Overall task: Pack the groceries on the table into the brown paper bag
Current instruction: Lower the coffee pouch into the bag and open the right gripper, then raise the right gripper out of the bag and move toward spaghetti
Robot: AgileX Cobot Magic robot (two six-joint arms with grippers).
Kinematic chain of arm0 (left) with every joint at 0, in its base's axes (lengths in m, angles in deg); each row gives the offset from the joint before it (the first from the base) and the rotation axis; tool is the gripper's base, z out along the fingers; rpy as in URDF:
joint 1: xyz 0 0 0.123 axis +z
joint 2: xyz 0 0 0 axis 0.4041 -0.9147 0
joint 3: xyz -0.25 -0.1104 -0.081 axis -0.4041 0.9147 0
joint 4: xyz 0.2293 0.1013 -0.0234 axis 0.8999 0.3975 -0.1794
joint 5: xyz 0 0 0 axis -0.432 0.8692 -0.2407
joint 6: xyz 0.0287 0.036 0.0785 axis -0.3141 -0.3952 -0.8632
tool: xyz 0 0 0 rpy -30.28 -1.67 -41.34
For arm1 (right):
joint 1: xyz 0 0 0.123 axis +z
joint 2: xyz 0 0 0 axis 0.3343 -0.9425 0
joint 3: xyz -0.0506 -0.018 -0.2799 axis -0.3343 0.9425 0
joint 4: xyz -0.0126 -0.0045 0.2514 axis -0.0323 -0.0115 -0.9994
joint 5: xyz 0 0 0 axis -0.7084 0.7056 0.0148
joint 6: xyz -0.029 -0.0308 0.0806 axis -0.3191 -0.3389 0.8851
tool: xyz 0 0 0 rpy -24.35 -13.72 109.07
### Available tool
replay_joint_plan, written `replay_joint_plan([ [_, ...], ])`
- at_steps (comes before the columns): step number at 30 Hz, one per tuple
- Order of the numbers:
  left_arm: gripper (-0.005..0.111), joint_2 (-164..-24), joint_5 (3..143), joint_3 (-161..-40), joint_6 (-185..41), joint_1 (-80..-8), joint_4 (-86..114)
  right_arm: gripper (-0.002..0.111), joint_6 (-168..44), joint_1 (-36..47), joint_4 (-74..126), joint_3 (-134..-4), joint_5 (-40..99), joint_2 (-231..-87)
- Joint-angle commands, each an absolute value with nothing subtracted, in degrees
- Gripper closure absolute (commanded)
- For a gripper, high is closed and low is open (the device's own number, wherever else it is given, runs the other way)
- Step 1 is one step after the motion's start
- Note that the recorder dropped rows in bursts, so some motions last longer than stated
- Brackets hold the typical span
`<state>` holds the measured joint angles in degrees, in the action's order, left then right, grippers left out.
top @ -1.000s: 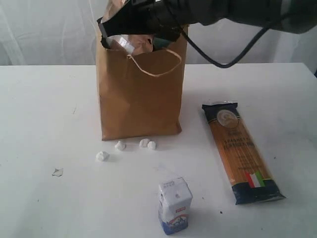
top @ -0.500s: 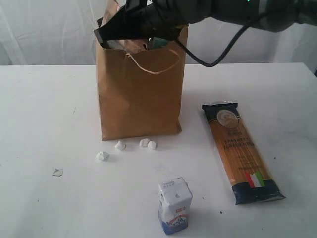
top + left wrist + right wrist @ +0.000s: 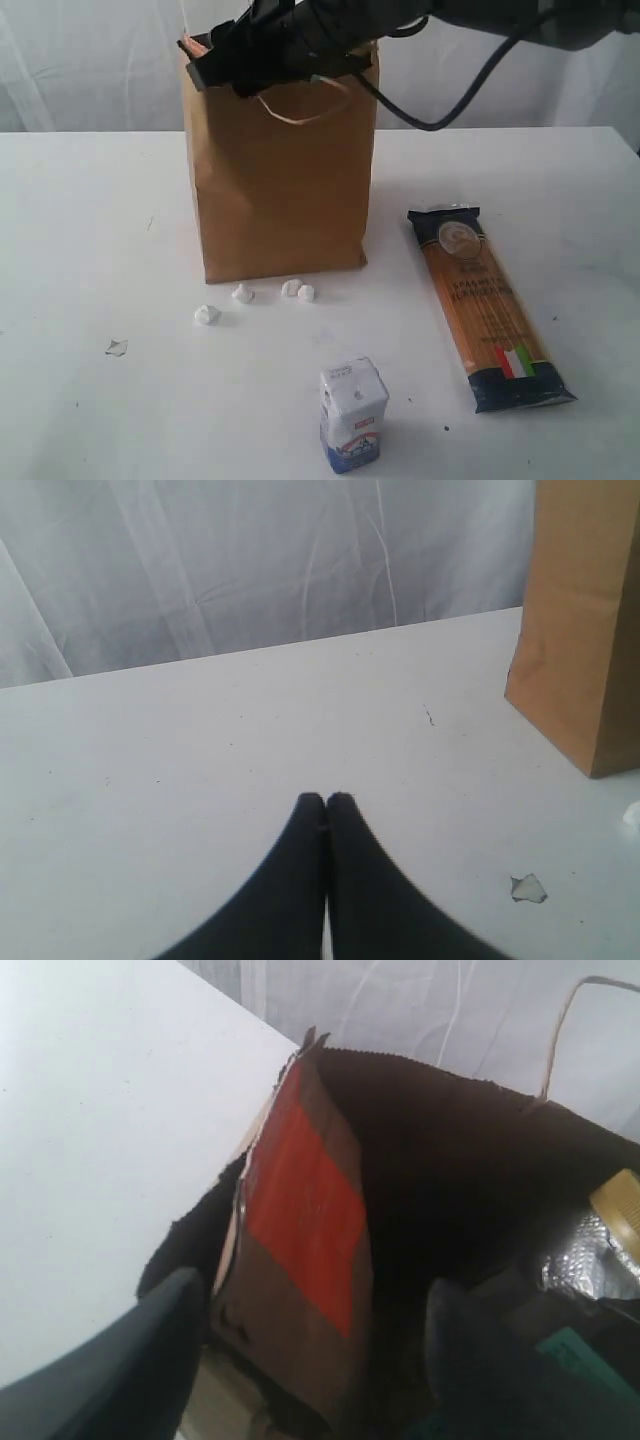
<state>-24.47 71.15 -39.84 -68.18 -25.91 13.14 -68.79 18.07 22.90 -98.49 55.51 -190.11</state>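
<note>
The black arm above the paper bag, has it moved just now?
Yes. The right gripper has slid left over the paper bag, farther from the spaghetti packet, which lies unmoved on the table.

The right gripper (image 3: pixel 318 1290) and the brown pouch with orange label (image 3: pixel 300 1250) are crowding the mouth of the brown paper bag (image 3: pixel 280 190). Left of the bag the table (image 3: pixel 90 230) is lying open; the spaghetti packet (image 3: pixel 485 310) is blocking the right, scraps (image 3: pixel 270 293) and small white-blue carton (image 3: pixel 353 415) the front.
</note>
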Motion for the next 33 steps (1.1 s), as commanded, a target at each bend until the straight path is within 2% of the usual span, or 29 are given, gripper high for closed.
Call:
replay_joint_plan([
  [1,0.107,-24.30,70.55,-39.64,-68.10,-25.80,12.68,0.049,-68.82,18.21,22.72,-98.69,56.33,-187.66],
  [14,0.107,-24.30,70.55,-39.64,-68.10,-25.80,12.68,0.050,-67.44,18.21,26.68,-96.57,63.11,-176.88],
  [17,0.107,-24.30,70.55,-39.64,-68.10,-25.80,12.68,0.053,-66.97,17.61,28.65,-90.51,63.74,-171.49],
  [30,0.107,-24.30,70.55,-39.64,-68.10,-25.80,12.68,0.053,-61.82,10.61,33.00,-70.17,63.03,-145.64],
  [33,0.107,-24.30,70.55,-39.64,-68.10,-25.80,12.68,0.054,-61.19,10.72,32.27,-59.82,67.41,-138.67],
])
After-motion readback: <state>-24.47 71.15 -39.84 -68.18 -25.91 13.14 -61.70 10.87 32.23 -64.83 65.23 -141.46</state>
